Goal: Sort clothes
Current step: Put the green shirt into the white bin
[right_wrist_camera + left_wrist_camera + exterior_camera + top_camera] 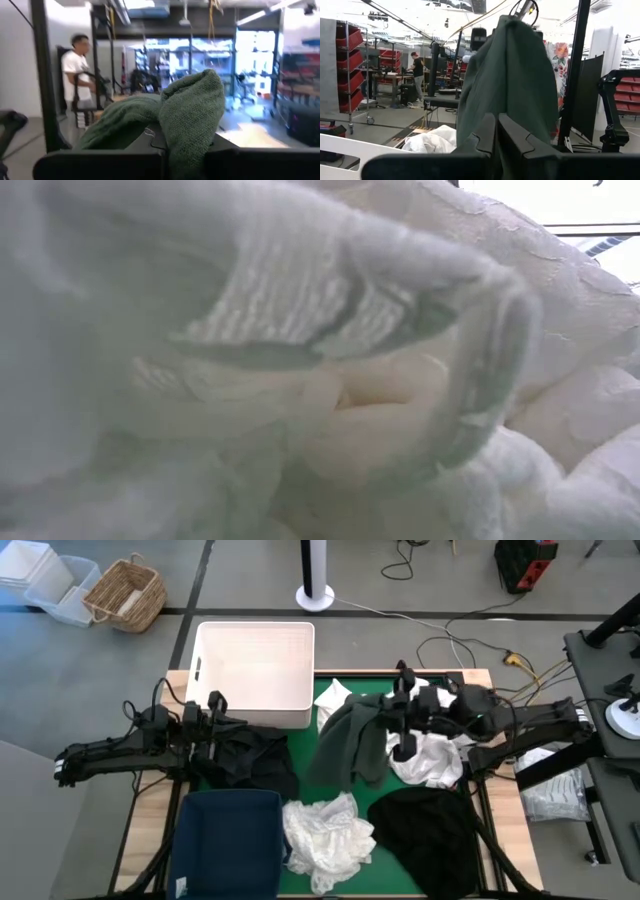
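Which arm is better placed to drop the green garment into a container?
Right: its hand is shut on the dark green garment, lifted beside the white basket. The left hand waits shut over black clothes.

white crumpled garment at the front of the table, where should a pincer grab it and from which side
Probably from straight above, on a raised fold near the middle of the white garment. It lies in a loose, puffy heap with ridges standing up, so a top pinch should catch fabric. Its sides are crowded: the blue bin touches one edge, the black garment sits close on the other.
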You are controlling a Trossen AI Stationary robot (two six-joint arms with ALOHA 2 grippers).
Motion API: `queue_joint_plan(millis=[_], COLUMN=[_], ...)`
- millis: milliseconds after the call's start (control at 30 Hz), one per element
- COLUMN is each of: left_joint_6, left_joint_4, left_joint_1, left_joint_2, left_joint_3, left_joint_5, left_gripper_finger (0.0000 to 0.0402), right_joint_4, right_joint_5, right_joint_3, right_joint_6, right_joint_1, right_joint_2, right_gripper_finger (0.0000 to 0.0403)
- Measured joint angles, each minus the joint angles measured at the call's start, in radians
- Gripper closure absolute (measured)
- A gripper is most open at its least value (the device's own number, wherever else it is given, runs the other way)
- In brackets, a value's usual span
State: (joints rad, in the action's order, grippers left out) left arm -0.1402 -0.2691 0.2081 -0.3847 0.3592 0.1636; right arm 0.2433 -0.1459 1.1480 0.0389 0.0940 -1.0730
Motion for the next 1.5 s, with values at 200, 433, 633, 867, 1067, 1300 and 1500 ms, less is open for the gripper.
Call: queue_joint_plan(millis=[200,433,633,867,1067,1300,1500], left_joint_6=[0.000,0.000,-0.012,-0.060,-0.054,-0.042,-0.109], left_joint_4=[-0.005,-0.008,-0.008,-0.027,-0.027,-0.021,-0.023], left_joint_1=[0.000,0.000,0.000,-0.010,-0.060,-0.090,-0.093], left_joint_2=[0.000,0.000,0.002,0.052,0.125,0.162,0.179], left_joint_3=[0.000,0.000,0.000,0.000,0.000,-0.002,-0.002], left_joint_5=[0.000,0.000,0.000,0.002,0.013,0.018,0.032], left_gripper_finger=[0.0401,0.0402,0.0402,0.0401,0.0401,0.0401,0.0401], right_joint_4=[-0.010,-0.065,-0.094,-0.132,-0.196,-0.210,-0.074], right_joint_5=[0.099,0.128,0.128,0.124,0.121,0.121,0.122], right_joint_3=[0.158,0.377,0.534,0.734,0.943,1.173,1.193], right_joint_6=[0.026,0.071,0.119,0.203,0.237,0.209,0.162], right_joint_1=[0.000,0.000,0.000,-0.012,-0.067,-0.165,-0.252], right_joint_2=[-0.067,-0.166,-0.263,-0.395,-0.520,-0.664,-0.726], right_gripper_finger=[0.0390,0.0390,0.0390,0.0390,0.0390,0.0390,0.0390])
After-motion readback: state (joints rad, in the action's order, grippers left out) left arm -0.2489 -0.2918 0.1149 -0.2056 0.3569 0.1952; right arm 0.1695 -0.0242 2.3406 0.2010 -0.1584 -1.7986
